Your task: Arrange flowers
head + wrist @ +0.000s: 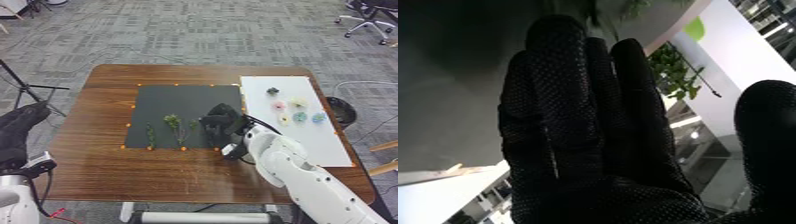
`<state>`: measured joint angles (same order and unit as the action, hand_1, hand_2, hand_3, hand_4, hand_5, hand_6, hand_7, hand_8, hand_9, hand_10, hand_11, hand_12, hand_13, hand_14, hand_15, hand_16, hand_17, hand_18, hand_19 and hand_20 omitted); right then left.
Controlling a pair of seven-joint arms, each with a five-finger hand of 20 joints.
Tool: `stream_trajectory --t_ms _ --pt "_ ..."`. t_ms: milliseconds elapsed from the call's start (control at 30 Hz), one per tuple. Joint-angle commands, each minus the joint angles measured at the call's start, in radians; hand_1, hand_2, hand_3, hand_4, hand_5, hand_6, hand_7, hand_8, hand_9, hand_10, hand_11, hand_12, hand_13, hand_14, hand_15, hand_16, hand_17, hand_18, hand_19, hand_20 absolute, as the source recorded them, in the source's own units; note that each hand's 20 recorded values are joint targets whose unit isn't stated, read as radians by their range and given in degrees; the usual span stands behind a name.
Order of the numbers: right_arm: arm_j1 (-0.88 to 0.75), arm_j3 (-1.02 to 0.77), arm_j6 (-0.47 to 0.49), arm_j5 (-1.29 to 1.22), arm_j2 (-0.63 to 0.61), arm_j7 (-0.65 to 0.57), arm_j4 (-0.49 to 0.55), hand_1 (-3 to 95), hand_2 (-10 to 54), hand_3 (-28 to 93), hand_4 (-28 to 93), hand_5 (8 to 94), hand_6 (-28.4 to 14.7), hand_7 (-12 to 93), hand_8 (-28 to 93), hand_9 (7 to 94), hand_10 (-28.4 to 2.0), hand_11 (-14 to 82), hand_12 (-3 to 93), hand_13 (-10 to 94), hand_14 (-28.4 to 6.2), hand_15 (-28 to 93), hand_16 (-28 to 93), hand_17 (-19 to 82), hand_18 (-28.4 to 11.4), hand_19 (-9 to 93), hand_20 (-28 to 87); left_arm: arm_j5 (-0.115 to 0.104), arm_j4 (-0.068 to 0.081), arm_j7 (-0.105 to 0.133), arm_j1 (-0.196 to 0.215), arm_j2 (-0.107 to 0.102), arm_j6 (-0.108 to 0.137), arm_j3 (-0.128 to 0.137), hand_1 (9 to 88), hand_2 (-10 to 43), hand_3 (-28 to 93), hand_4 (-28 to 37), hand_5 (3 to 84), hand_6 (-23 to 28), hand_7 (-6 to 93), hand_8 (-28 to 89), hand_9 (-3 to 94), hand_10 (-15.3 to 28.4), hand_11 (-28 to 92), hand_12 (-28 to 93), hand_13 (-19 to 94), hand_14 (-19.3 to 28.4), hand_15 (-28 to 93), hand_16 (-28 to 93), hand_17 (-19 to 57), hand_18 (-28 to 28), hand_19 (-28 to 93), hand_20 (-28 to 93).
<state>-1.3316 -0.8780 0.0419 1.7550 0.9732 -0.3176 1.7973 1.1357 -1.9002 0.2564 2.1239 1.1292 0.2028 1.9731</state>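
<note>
Head view lays out the flower heads (pixel 299 117) on the white sheet (pixel 324 147) and green stems (pixel 172 121) on the black mat (pixel 178 96); right wrist view brings up a leafy sprig (pixel 673 74), seen between fingers and thumb. And there's the right hand (pixel 220 121) over the mat's right side, fingers straight and close together, thumb apart; contact, can't tell! Left hand (pixel 19 131) hangs off the counter (pixel 98 175), fingers extended.
</note>
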Motion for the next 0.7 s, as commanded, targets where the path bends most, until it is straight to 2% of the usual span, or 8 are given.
stream_trajectory --t_ms 33,133,233,333,467,567,700 --pt "0.019 -0.012 0.008 0.036 -0.019 0.03 0.029 17.6 4.9 61 -10 59.4 -4.2 26 -4 67.3 -15.8 10.4 17.4 77 -12.3 44 31 37 -22.8 60 45 0.0 -0.008 0.001 0.009 0.006 0.0 0.002 29.0 1.7 69 -20.4 53.1 3.1 15.9 -7 52.5 14.1 21 14 42 16.2 15 2 9.0 12.5 13 20" --pt "0.017 -0.035 0.028 0.042 -0.03 0.047 0.055 17.5 4.7 61 -10 59.3 -4.1 26 -4 67.2 -15.8 10.4 17.4 77 -12.3 44 31 37 -22.9 60 45 -0.001 -0.009 0.001 0.011 0.009 0.0 0.002 29.1 1.7 69 -20.4 53.1 3.1 15.9 -7 52.5 14.1 21 14 43 16.2 15 2 9.0 12.5 13 20" --pt "0.017 -0.076 0.008 0.06 -0.052 0.06 0.1 18.1 3.9 61 -10 59.1 -4.0 26 -4 66.6 -16.0 10.1 17.4 77 -12.5 44 31 37 -22.9 60 45 0.0 -0.008 0.003 0.01 0.01 0.0 0.003 29.0 1.7 69 -20.4 53.1 3.0 15.9 -7 52.6 14.1 21 14 42 16.1 15 2 9.0 12.5 13 20" --pt "0.032 -0.107 -0.109 0.153 -0.087 0.07 0.124 22.7 1.4 61 -9 59.1 -4.0 26 -4 66.0 -15.8 10.4 18.0 75 -12.6 43 31 36 -22.2 58 44 -0.001 -0.006 0.003 0.006 0.008 0.001 0.0 29.1 1.8 68 -20.4 53.1 3.0 15.9 -7 52.6 14.0 21 14 42 16.1 15 2 9.0 12.5 13 20" --pt "0.066 -0.129 -0.28 0.337 -0.128 0.037 0.094 29.8 -5.9 63 -9 58.4 -3.9 27 -4 65.8 -15.2 13.2 20.2 71 -11.7 41 31 36 -20.4 54 43 -0.002 -0.005 0.004 0.006 0.009 0.002 -0.004 29.1 1.7 68 -20.4 53.1 3.0 16.0 -7 52.5 14.0 21 14 42 16.2 15 2 8.9 12.5 13 20" --pt "0.044 -0.198 -0.23 0.353 -0.158 0.027 0.08 30.1 -9.3 63 -10 56.4 -3.8 28 -5 64.8 -15.2 14.2 21.4 69 -11.7 40 31 37 -20.2 53 44 0.0 -0.005 0.005 0.005 0.01 -0.001 -0.005 29.3 1.6 68 -20.2 53.1 3.0 16.1 -7 52.5 14.0 21 14 42 16.2 15 2 8.9 12.5 13 20" --pt "-0.042 -0.297 -0.147 0.441 -0.191 0.098 0.054 28.9 -9.5 61 -12 52.3 -3.9 26 -5 61.8 -15.5 14.5 21.6 69 -11.6 40 31 37 -20.4 53 45 -0.001 -0.007 0.004 0.008 0.013 0.0 -0.001 29.5 1.5 68 -20.1 53.1 3.0 16.0 -7 52.5 14.0 21 14 42 16.2 15 2 8.9 12.5 13 20"
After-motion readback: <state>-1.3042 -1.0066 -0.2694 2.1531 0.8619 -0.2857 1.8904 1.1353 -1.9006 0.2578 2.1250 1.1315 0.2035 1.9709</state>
